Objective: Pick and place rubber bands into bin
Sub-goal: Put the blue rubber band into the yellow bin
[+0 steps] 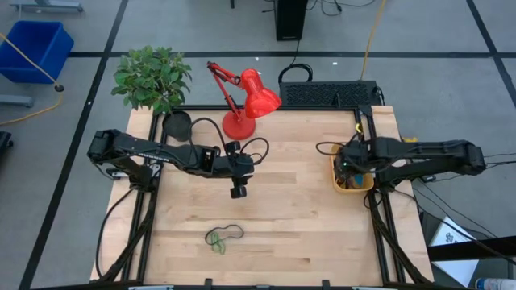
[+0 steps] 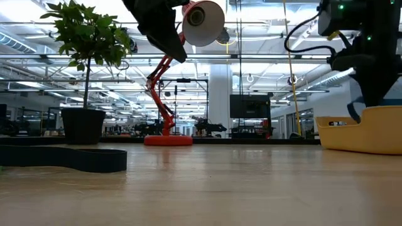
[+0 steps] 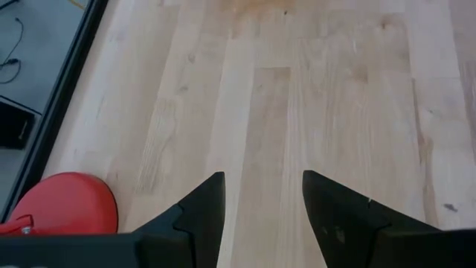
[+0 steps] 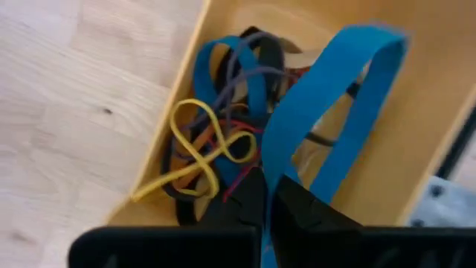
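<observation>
At the high view's right, the right gripper (image 4: 266,195) pinches a blue band (image 4: 327,112) over the bin (image 4: 416,126). Centre frame, the left gripper (image 3: 262,195) hangs wide, empty.

Pale matt wooden table (image 1: 306,234), smooth yellow plastic bin (image 4: 401,134), glossy red lamp (image 1: 256,95).

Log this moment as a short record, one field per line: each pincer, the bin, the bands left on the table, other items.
right pincer: shut on a blue rubber band, held over the bin
left pincer: open, empty, above bare wood near the table's middle
bin: yellow-orange, at the table's right edge, holds a tangle of rubber bands
bands left on table: a dark one and a green one, near the front edge
other items: red lamp and potted plant at the back
</observation>
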Motion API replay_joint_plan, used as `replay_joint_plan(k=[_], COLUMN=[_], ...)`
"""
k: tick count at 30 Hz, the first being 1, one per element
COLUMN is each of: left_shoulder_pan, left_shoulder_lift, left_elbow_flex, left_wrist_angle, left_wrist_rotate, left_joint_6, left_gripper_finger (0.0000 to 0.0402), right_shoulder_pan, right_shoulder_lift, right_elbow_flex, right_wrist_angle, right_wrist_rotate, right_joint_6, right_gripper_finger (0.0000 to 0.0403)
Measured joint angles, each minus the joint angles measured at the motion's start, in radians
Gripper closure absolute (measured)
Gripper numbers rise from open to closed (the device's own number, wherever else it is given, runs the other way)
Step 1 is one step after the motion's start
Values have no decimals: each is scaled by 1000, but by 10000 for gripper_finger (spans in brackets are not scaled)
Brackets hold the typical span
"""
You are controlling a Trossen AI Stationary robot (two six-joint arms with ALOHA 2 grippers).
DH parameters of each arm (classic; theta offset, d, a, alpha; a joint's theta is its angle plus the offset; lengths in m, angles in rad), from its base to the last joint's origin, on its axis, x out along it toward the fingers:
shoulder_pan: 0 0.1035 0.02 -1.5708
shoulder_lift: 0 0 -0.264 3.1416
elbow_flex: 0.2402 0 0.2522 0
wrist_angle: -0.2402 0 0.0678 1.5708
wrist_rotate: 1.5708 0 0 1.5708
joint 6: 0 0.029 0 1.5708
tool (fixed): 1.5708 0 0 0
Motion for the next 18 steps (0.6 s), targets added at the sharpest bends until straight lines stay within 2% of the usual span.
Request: replay_joint_plan(k=[9,14,18], left_shoulder_pan=[0,0,0], left_shoulder_lift=[0,0,0], left_elbow_flex=[0,0,0], left_wrist_angle=[-2,-25,-99], left_wrist_rotate=[2,3,78], left_joint_6=[-13,-24,-76], left_gripper_finger=[215,215,215], right_shoulder_pan=[0,0,0], right_shoulder_lift=[0,0,0], right_elbow_flex=[-44,-44,-44], right_wrist_angle=[12,13,18], right_wrist_rotate=[-19,-19,-19], right_joint_6=[35,35,35], right_gripper_finger=[360,320,277])
